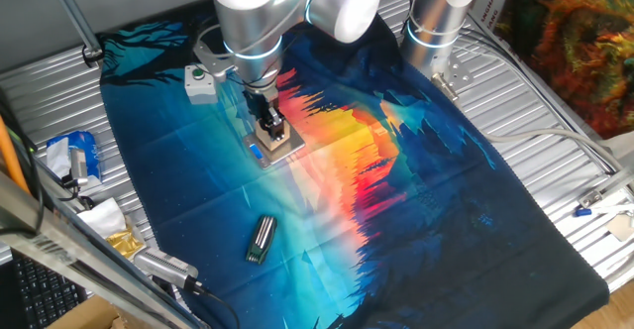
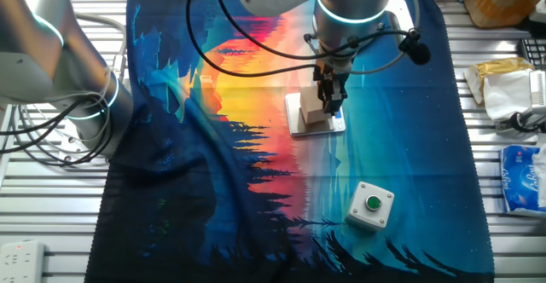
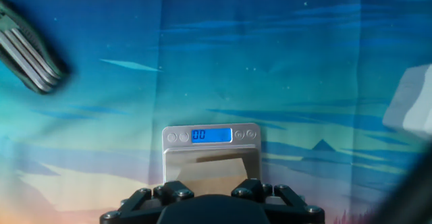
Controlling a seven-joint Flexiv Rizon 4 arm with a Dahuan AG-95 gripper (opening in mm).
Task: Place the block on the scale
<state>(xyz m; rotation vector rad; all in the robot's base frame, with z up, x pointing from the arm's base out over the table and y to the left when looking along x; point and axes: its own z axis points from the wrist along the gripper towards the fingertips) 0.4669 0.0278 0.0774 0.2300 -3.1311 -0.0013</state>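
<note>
The scale (image 1: 280,151) is a thin square device with a silver-grey plate and lies on the printed cloth. It also shows in the other fixed view (image 2: 299,123) and in the hand view (image 3: 211,150), where its blue display reads 0.0. The pale tan wooden block (image 1: 273,129) is over the plate, between my fingers (image 3: 181,187); it also shows in the other fixed view (image 2: 312,112) and the hand view (image 3: 206,171). My gripper (image 1: 267,111) points straight down over the scale and looks shut on the block. I cannot tell whether the block touches the plate.
A white box with a green button (image 1: 201,83) stands behind and left of the scale, also seen in the other fixed view (image 2: 371,205). A dark green folded multi-tool lies nearer the front. A second arm's base (image 1: 441,17) stands at the back. Packets (image 1: 74,156) lie off the cloth.
</note>
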